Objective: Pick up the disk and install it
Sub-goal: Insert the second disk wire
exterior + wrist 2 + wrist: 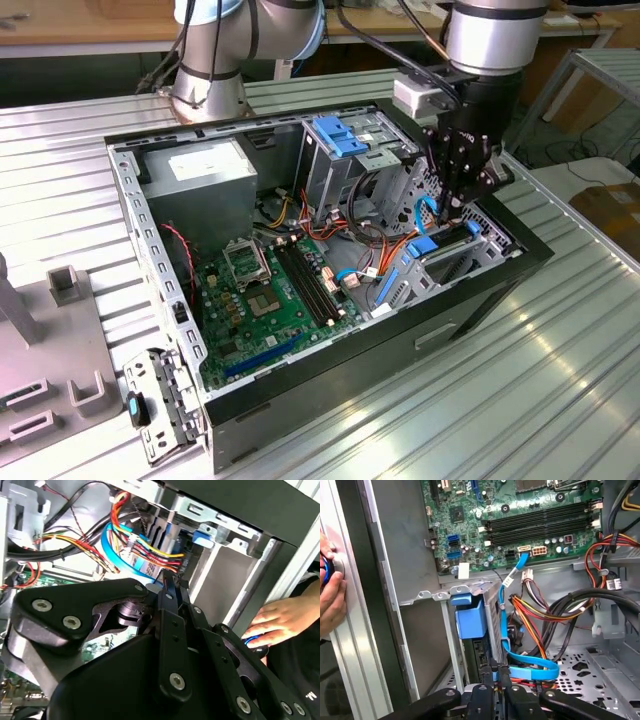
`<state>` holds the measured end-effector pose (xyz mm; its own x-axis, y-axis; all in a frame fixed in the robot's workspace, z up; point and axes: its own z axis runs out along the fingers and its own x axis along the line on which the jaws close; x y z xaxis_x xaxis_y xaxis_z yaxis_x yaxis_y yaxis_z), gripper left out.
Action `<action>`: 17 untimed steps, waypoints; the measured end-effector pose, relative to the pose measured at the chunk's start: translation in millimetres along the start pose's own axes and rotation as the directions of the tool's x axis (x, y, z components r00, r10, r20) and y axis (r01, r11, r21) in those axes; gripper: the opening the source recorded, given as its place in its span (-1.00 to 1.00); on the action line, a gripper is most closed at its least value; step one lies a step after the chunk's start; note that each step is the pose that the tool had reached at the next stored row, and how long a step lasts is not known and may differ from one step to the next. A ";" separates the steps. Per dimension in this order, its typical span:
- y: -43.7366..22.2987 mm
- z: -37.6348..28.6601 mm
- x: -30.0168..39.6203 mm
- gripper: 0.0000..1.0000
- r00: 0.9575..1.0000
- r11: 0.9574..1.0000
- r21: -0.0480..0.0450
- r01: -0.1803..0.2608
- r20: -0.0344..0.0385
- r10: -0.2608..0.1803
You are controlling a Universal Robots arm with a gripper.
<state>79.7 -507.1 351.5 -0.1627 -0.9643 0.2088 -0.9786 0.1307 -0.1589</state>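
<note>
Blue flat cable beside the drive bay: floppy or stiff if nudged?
Probably floppy: the blue flat cable sags in a loose loop. Likely light, being thin. It may tug back, since one end seems plugged into the motherboard.

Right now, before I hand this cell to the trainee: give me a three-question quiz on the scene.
1. True or false: the computer case lies open, motherboard exposed.
2. The robot hand hangs over: A) the power supply, B) the drive bay end at the exterior view's right, C) the bare table.
3. In both wrist views, what rests at the table's edge?
Key: 1 true; 2 B; 3 a person's hand.
</note>
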 end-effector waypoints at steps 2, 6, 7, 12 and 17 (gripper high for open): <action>-0.3 1.1 2.7 -0.68 1.000 1.000 0.000 0.000 0.002 0.000; -1.2 4.1 10.4 -0.68 1.000 1.000 -0.001 0.001 0.018 -0.001; -1.2 4.2 10.7 -0.68 1.000 1.000 0.000 0.001 0.027 -0.001; -1.9 7.3 20.6 -0.68 0.996 1.000 -0.003 0.005 0.085 -0.004; -2.4 9.7 28.6 -0.68 0.992 1.000 -0.002 0.014 0.122 -0.014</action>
<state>78.6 -537.2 348.5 -0.1322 -0.9870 0.0918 -0.9811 0.1171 -0.1541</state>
